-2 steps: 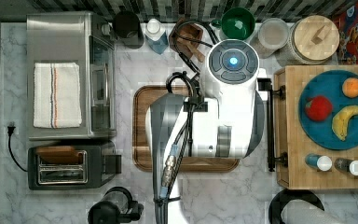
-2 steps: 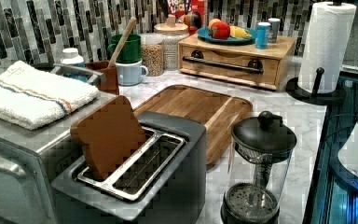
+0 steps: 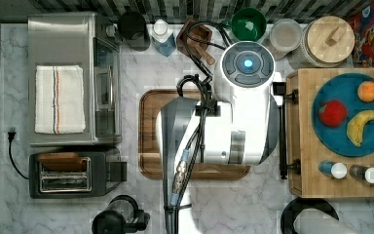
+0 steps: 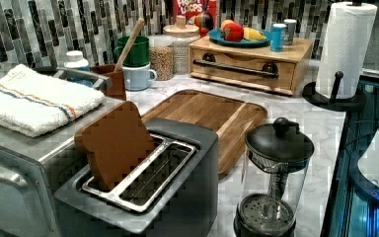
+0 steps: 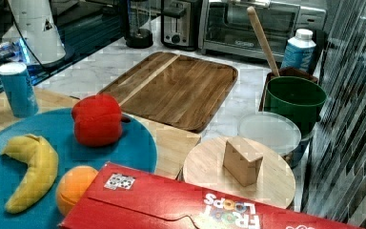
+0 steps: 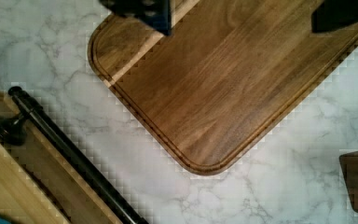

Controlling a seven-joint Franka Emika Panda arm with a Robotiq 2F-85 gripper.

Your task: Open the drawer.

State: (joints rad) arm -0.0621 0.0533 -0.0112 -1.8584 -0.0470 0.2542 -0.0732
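The drawer [image 4: 242,74] is a light bamboo box at the back of the counter in the left view, its front flush and shut. A long black bar handle [image 4: 234,68] runs across its front. In the top view the drawer [image 3: 302,146] sits at the right with the handle [image 3: 282,131] facing the white arm [image 3: 233,122]. In the wrist view my gripper [image 6: 241,23] is open, with dark fingertips [image 6: 144,11] set wide apart above the brown wooden tray [image 6: 223,88]. The handle [image 6: 70,154] lies off to one side, apart from the fingers.
A blue plate [image 3: 341,87] of fruit and two shakers [image 3: 338,169] rest on top of the drawer box. Jars, a green bowl [image 3: 248,24] and a cereal box line the back wall. A toaster [image 3: 73,173], toaster oven [image 3: 73,78], French press [image 4: 274,182] and paper towel roll [image 4: 343,49] stand around.
In the top view the arm has shifted slightly to the right, toward the drawer. Nothing on the counter has moved.
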